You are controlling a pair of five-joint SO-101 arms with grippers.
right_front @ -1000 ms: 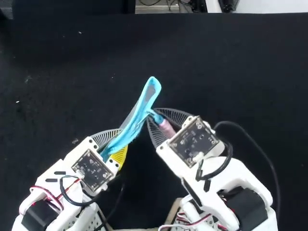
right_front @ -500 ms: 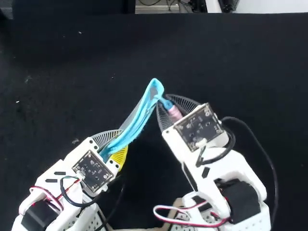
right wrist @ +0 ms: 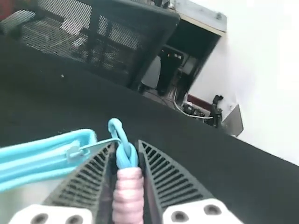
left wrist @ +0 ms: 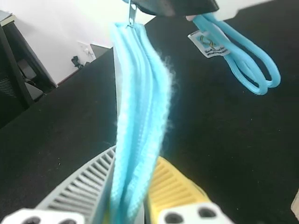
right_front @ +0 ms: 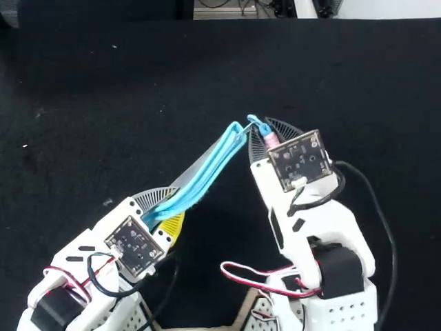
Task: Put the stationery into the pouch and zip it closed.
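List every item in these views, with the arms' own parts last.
pouch: one, light blue, held off the table, stretched between the two grippers
pull cord: one, blue, at the pouch's zipper end, between the right gripper's fingers
pink sleeve: one, pink, ribbed, on the pull cord between the same fingers
strap loop: one, blue, hanging beside the right gripper
label: one, white, on the strap loop
table: one, black, under both arms
chair: one, black mesh, beyond the table
left gripper: one, grey and yellow fingers, shut on the pouch's near end
right gripper: one, black fingers, shut on the pull cord
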